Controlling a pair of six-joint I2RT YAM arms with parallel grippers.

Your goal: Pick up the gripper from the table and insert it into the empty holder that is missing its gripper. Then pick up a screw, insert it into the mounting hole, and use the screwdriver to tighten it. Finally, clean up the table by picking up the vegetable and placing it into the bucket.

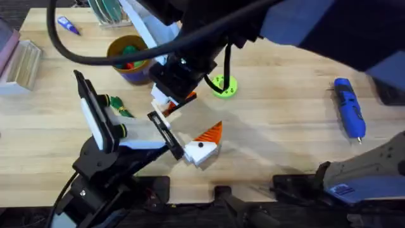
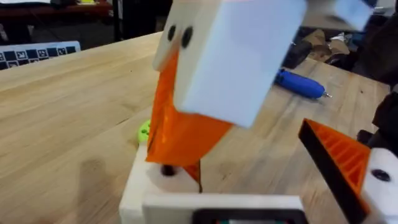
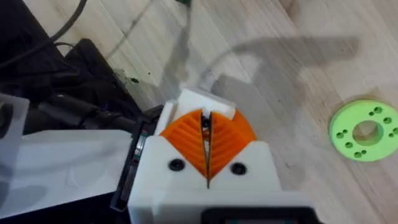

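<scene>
My left gripper (image 1: pixel 188 121) is open. One of its fingers carries an orange tip (image 2: pixel 339 158); so does the other, on a white holder (image 2: pixel 152 186) with a dark mounting hole on top. My right gripper (image 3: pixel 205 127) reaches in from above, its orange pads shut on a small screw at the holder's mounting hole. The blue screwdriver (image 1: pixel 349 107) lies at the far right. The dark-green vegetable (image 1: pixel 118 105) lies left of both grippers, with the yellow bucket (image 1: pixel 130 60) behind it. The screw shows dark between the right gripper's pads.
A bright-green disc (image 1: pixel 223 85) lies just beyond the grippers. A small blue-and-white pen (image 1: pixel 68 25) and a clear box (image 1: pixel 22 63) sit at the far left. The right arm's dark body and cable (image 1: pixel 190 44) hang over the table's middle.
</scene>
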